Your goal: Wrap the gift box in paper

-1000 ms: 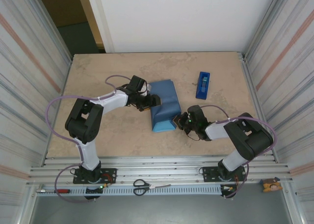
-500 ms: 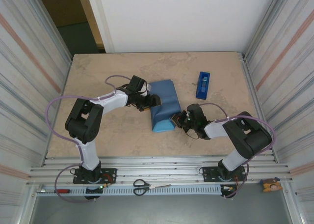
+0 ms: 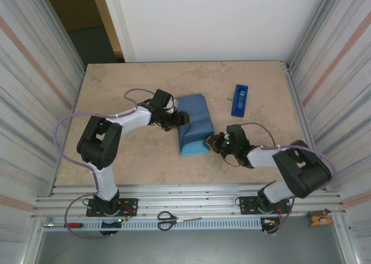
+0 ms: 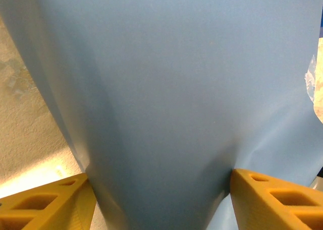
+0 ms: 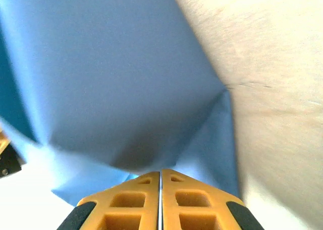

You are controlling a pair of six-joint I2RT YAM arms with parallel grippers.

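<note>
The paper [image 3: 195, 124] lies folded into a blue bundle in the middle of the table, and the gift box is hidden under it. My left gripper [image 3: 177, 120] presses against the bundle's left side. In the left wrist view its orange fingers [image 4: 45, 205] stand wide apart, open, with a taut bulge of paper [image 4: 171, 89] filling the gap between them. My right gripper [image 3: 214, 143] sits at the bundle's near right corner. In the right wrist view its jaws [image 5: 160, 173] are shut together, the tips just short of a creased fold of paper [image 5: 116, 78], above a lighter flap.
A narrow blue tape dispenser [image 3: 240, 99] lies on the table to the back right of the bundle. Scissors [image 3: 168, 220] rest on the front rail between the arm bases. Corrugated walls close in both sides. Bare tabletop [image 5: 272, 63] shows to the right of the fold.
My right arm has swung its elbow to the right and the gripper has shifted slightly right and nearer along the bundle's corner. The left arm and the bundle have not moved.
</note>
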